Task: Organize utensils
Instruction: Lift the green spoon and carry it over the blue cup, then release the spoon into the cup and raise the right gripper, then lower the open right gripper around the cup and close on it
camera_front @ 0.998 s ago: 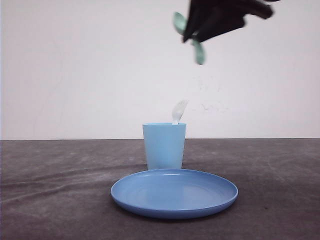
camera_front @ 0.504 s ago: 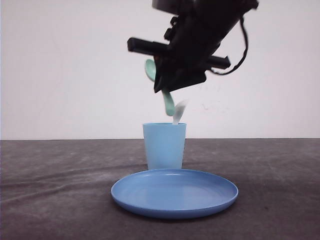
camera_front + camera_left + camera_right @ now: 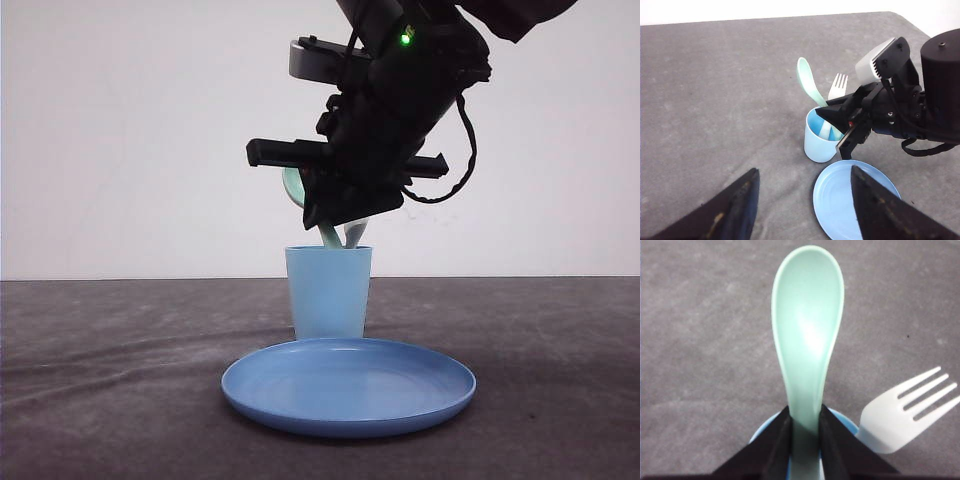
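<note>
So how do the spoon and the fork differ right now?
The spoon is pale mint green with a smooth oval bowl; the fork is white with four tines. The spoon is clamped between the right gripper fingers, handle end dipping into the cup; the fork stands in that cup with nothing gripping it. Both are plastic, working ends up.
</note>
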Tool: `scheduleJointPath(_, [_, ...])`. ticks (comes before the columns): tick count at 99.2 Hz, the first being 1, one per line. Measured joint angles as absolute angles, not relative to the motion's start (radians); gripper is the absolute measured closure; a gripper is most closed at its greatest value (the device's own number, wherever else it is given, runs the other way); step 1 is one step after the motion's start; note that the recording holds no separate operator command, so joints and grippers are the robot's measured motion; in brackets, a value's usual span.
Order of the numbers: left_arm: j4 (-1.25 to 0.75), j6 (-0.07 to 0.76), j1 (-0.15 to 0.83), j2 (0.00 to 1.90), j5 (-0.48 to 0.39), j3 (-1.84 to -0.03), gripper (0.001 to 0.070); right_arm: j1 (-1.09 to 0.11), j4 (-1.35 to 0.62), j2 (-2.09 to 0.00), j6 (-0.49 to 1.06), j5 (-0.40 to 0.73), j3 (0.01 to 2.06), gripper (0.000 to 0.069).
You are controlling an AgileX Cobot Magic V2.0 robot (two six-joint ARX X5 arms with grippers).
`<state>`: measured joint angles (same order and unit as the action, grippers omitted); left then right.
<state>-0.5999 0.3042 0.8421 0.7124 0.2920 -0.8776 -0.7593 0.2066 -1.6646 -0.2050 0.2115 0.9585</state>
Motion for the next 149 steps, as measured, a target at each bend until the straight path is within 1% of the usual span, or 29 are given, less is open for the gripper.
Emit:
scheduleJointPath(6, [-0.601,0.304,0.842,0.712,0.292,-0.878,0.0362,-0.759,0.207,-1.665,-0.205,0.212,0.958,0.0551])
scheduleJointPath(16, [-0.601,0.304,0.842,0.712,0.292,-0.878,0.0362,-0.759,0.206,-1.665,-0.205,0.210,0.958,0.0418])
scheduleJointPath(23, [-0.601,0.304,0.842,0.712,0.292,-0.878,0.0362,-0.760,0.199,-1.664,-0.206,0.210,0.958,0.0371])
scheduleJointPath(31, [-0.601,0.304,0.842,0.712,0.292,-0.878,0.0362,-0.766,0.179,-1.660,-0.206,0.210,0.958,0.0355])
scheduleJointPath(44, [-0.602,0.304,0.842,0.712,0.292,-0.878,0.0362,-0.783,0.105,-1.616,-0.205,0.210,0.960,0.0350])
scheduleJointPath(66, [-0.602,0.304,0.842,0.712,0.292,-0.878,0.0362,-0.836,-0.087,-1.427,-0.207,0.210,1.007,0.0349])
scheduleJointPath(72, [-0.601,0.304,0.842,0.712,0.292,-0.878,0.0362,-0.854,-0.160,-1.378,-0.218,0.210,1.018,0.0335])
scheduleJointPath(75, [-0.601,0.304,0.842,0.712,0.292,-0.878,0.0362,-0.860,-0.193,-1.357,-0.226,0.210,1.019,0.0306])
scheduleJointPath(78, [-0.602,0.304,0.842,0.712,0.292,-0.878,0.0362,-0.865,-0.226,-1.341,-0.237,0.210,1.019,0.0262])
scheduleJointPath(87, [-0.602,0.304,0.842,0.712,0.292,-0.878,0.0362,-0.878,-0.325,-1.312,-0.286,0.209,1.019,0.0067])
scheduleJointPath(91, [-0.602,0.304,0.842,0.712,0.292,-0.878,0.0362,-0.879,-0.358,-1.309,-0.307,0.204,1.019,0.0007])
scheduleJointPath(108, [-0.602,0.304,0.842,0.712,0.292,-0.878,0.0362,-0.883,-0.460,-1.312,-0.375,0.203,1.019,0.0010])
scheduleJointPath(126, [-0.602,0.305,0.842,0.713,0.292,-0.878,0.0362,-0.883,-0.453,-1.354,-0.438,0.206,1.019,0.0010])
scheduleJointPath(149, [-0.602,0.304,0.842,0.713,0.292,-0.878,0.0362,-0.883,-0.432,-1.486,-0.496,0.206,1.019,0.0010])
